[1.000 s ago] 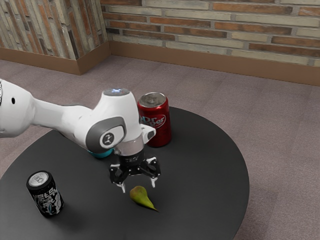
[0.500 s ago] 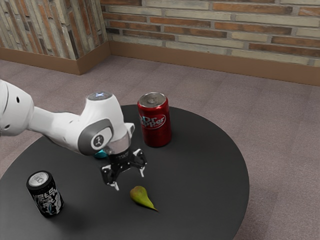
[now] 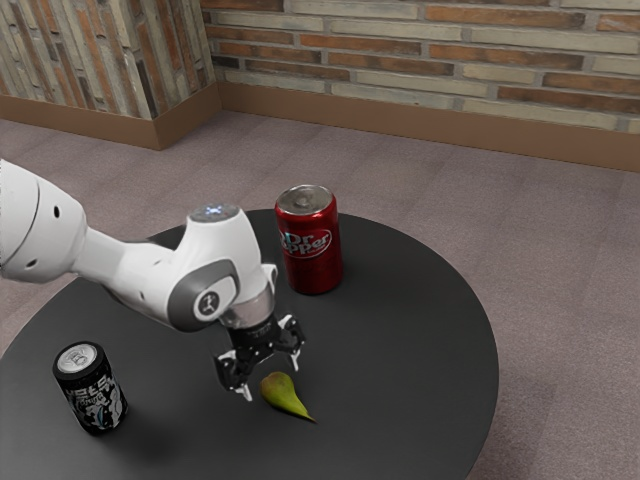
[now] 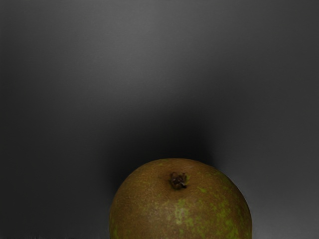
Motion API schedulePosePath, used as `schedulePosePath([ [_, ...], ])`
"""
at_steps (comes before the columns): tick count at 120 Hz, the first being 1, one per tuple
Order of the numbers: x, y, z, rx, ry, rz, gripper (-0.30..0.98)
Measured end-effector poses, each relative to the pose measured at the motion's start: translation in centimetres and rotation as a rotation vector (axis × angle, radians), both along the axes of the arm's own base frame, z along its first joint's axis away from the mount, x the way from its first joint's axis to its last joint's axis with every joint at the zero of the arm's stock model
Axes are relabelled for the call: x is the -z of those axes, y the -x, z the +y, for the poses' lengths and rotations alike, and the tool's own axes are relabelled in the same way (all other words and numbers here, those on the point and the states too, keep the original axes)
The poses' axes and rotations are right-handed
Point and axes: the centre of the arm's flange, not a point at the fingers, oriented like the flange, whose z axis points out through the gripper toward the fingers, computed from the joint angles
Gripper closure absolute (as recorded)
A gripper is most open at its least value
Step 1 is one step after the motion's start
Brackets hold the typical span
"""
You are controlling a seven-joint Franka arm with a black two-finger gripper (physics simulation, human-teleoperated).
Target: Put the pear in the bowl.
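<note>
Black and spread open, the two-finger gripper [image 3: 272, 378] hangs at the exterior view's lower centre, above the yellow-green pear [image 3: 284, 395] on the round black table [image 3: 400, 310]; grasping, lifting and placing in the bowl remain. The upright red metal can [image 3: 312, 250], centre, and black-and-silver metal can [image 3: 90, 388], lower left, hide any contents. In the wrist view, the pear's brownish blunt end lies just under the hand.

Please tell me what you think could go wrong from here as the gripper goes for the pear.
The open gripper is close to the pear, so a slightly off-centre descent could make a finger nudge it rather than straddle it.

The pear lies on its side and tapers toward its stem, so it might roll or slip as the fingers close.

The tall red can stands nearby, and a low sideways carry toward it could knock it.
</note>
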Motion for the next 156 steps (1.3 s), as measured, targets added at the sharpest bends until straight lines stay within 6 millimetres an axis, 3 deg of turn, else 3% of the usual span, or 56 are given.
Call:
schedulePosePath([
  [20, 1.6, 0.0, -0.7, -0.012, 0.006, 0.019, 0.0],
  [156, 3.9, -3.1, -0.3, -0.096, 0.022, 0.042, 0.01],
])
